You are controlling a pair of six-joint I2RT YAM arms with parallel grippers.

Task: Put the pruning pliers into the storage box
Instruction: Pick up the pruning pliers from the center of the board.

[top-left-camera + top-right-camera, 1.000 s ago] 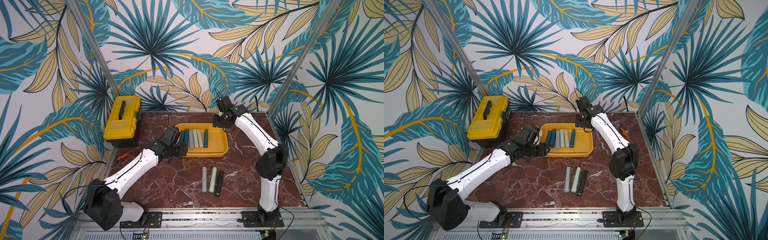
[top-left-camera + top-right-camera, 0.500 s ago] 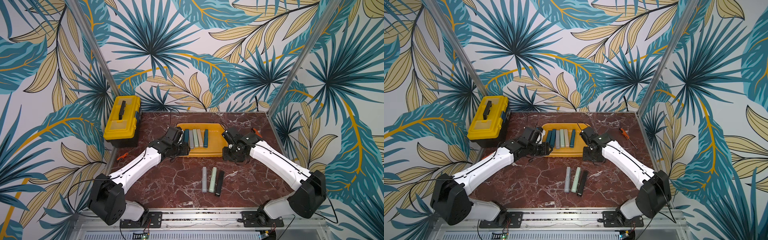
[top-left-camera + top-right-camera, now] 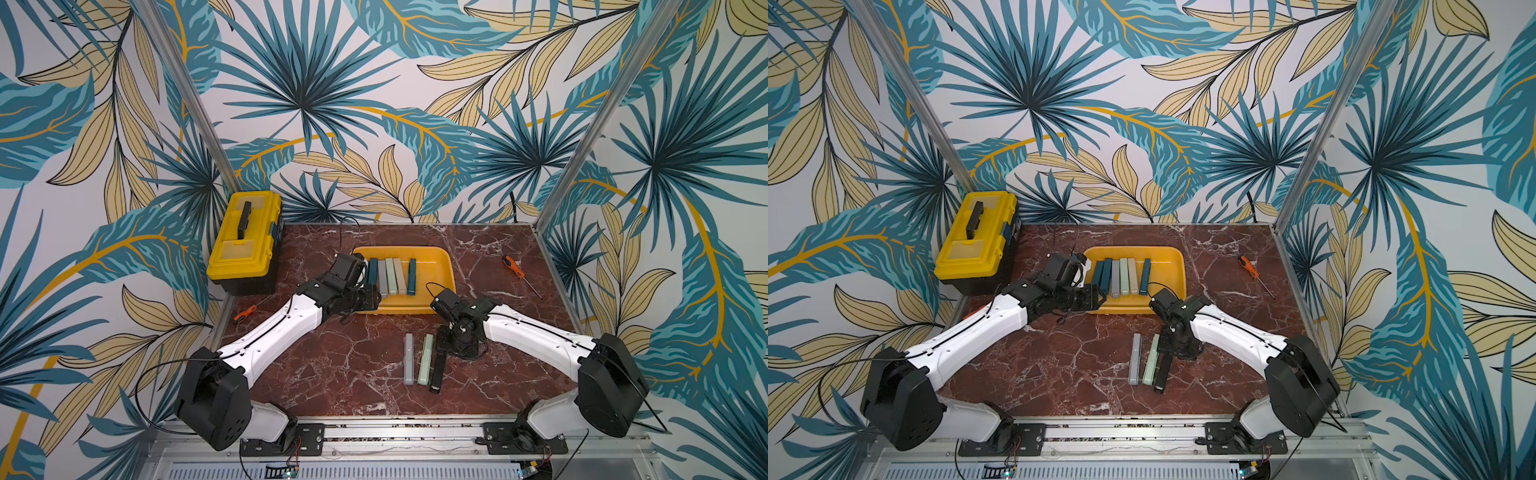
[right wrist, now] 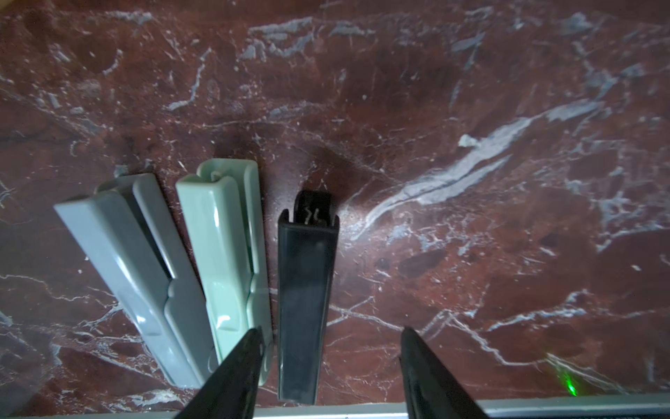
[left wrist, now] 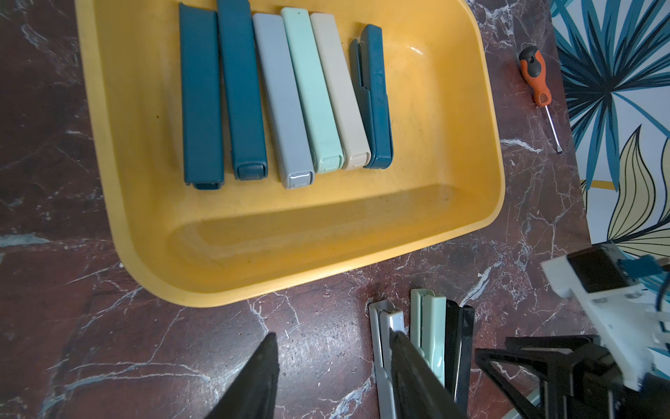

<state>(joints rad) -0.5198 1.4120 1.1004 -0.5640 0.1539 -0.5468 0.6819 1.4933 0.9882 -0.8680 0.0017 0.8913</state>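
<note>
Nine pliers in all, each a slim bar. Six in the box, flat in one close row toward its left half: teal, teal, grey, pale green, beige, teal, the last turned on its side against the beige one. Right half of the box bare.

Three more on the worktop, just in front of the box's near rim, parallel and close together: grey bar, green bar, black bar.

One yellow toolbox with a black handle, at the far left corner, lid closed. One screwdriver with an orange grip, on the worktop right of the box. One small orange tool at the left edge, in front of the toolbox.

Two grippers. Left gripper: fingers parted by a moderate gap, nothing between them, near the box's near left corner, in contact with nothing visible. Right gripper: fingers spread wider than the black bar, astride it near its far end, one finger above the green bar's right edge, the other over bare worktop; no pinch. Contact with the bar: not discernible.
</note>
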